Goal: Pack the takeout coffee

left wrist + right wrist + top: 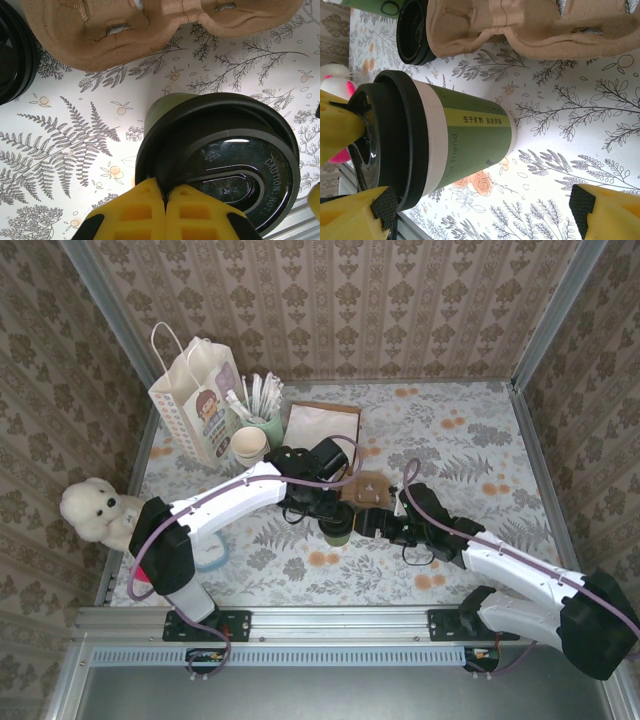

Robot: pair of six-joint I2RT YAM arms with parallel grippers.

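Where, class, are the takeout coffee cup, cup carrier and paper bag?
takeout coffee cup (pixel 470 135): right wrist view, green wall.
cup carrier (pixel 100 35): left wrist view, outer wall.
paper bag (pixel 200 405): top external view, printed front.

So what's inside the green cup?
You can't see inside it. A round black lid sits on top of the green cup and covers its whole opening, so any drink in there is hidden. You can see the cup's outside wall and the lid's top.

2 takeout coffees (pixel 337 531), 1 carrier (pixel 369 487), 1 bag (pixel 194 400).
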